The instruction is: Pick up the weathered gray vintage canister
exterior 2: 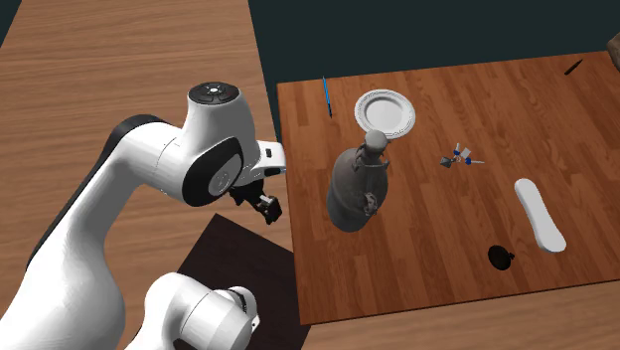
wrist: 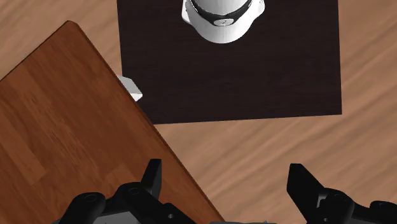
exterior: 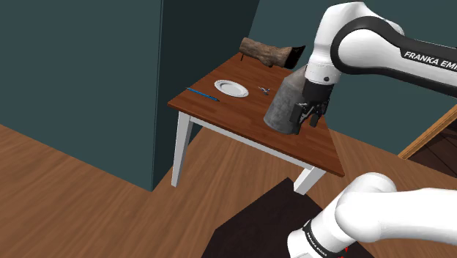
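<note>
Two black fingers of the claw (wrist: 224,170) stand wide apart with nothing between them. They point down past the edge of the brown wooden counter (wrist: 63,127) toward a dark mat (wrist: 267,83) on the wood floor. Seen from the second exterior view, the claw hangs just off the counter's edge nearest the white arm (exterior 2: 179,164). The gray canister (exterior 2: 356,189), a tall jug shape with a narrow neck, stands upright on the counter close to that same edge, near the claw but apart from it. A white plate (exterior 2: 386,112) lies well away, toward a far edge. The likely risk is that the canister sits outside the open fingers, so a sideways approach could bump its broad body and tip or shove it. Lowering from here could also strike the counter's edge.
</note>
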You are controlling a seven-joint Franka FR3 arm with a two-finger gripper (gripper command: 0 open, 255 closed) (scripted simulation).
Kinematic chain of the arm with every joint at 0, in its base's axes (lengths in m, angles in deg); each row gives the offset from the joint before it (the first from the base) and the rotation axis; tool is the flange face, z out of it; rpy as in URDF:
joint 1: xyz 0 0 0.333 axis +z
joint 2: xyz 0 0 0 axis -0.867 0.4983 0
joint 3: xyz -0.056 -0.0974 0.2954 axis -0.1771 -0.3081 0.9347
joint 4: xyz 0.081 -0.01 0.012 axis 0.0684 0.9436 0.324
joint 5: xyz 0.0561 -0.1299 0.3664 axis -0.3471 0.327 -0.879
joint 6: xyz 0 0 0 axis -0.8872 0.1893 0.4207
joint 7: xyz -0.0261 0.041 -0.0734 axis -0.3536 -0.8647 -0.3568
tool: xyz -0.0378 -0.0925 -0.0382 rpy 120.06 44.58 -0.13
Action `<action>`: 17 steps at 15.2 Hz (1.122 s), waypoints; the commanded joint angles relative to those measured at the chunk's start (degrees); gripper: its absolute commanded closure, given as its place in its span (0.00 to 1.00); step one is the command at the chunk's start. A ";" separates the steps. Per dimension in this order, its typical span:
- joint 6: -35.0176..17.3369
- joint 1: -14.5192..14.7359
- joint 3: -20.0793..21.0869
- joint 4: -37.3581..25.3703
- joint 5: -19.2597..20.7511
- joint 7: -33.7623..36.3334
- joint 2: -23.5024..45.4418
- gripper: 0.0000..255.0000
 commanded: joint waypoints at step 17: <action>-4.92 -3.19 -12.06 -24.48 6.15 -13.44 10.66 0.00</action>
